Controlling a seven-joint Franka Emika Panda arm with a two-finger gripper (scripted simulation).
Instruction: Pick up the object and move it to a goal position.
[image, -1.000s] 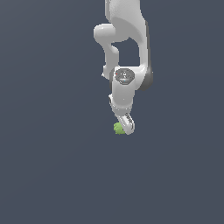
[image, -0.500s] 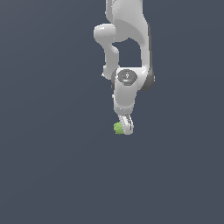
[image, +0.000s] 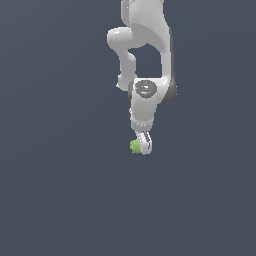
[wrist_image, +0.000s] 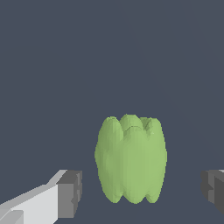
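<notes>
Green blob (wrist_image: 131, 158) sits on the bench (image: 60, 200), between the fingers (wrist_image: 69, 194). Fingers spread wide, a gap on either side, neither touching it. Gripper (image: 144, 143) low over blob.

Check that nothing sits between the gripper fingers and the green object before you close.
Nothing visible blocks it. In the wrist view the green object sits between the two dark finger pads, with bare floor in the gap on either side. The gripper is open around it, and no other thing appears in either view.
</notes>
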